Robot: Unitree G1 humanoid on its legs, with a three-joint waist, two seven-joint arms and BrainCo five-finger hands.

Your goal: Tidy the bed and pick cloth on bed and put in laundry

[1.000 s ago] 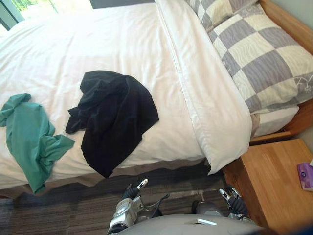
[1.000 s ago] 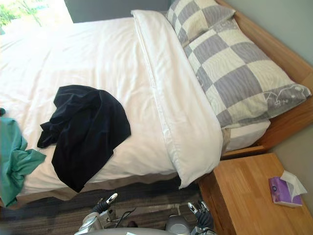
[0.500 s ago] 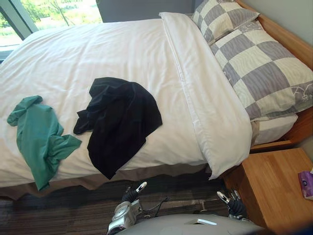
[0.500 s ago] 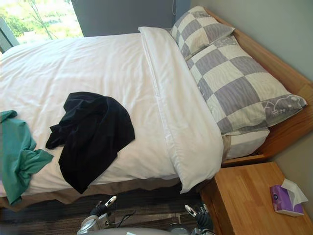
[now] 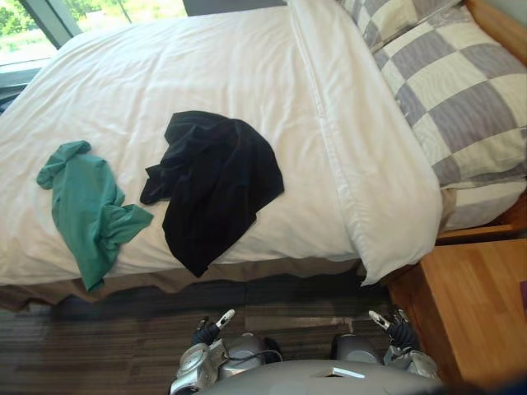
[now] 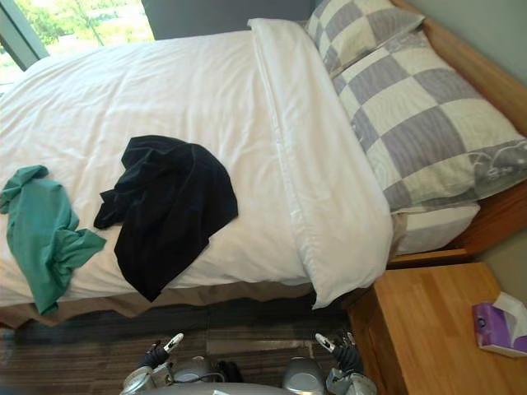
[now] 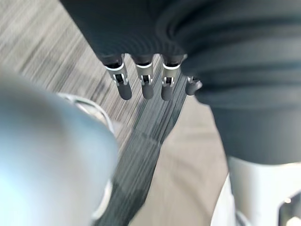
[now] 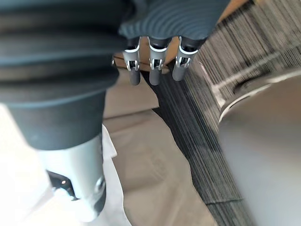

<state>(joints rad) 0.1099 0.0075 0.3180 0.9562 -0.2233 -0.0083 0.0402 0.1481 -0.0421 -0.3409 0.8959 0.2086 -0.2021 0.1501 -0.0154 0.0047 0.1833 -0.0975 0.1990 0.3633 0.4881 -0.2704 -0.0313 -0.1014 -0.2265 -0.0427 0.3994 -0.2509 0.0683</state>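
A black cloth (image 5: 216,185) lies crumpled at mid-frame on the white bed (image 5: 206,74), near its lower edge; a green cloth (image 5: 86,206) lies apart from it at centre left; the left hand (image 5: 207,329) and right hand (image 5: 397,331) hang at the bottom of the frame, fingers (image 7: 146,87) straight, side by side, holding nothing.

Smooth matt white cloth on duvet (image 5: 206,74) w/ soft creases, black garment (image 5: 216,185) limp matt cloth, green garment (image 5: 86,206) matt knit-looking cloth, checked pillows (image 6: 428,123) woven cloth, nightstand (image 6: 420,329) smooth satin wood, bed frame (image 6: 498,222) same wood, floor (image 5: 99,337) rough ribbed carpet.
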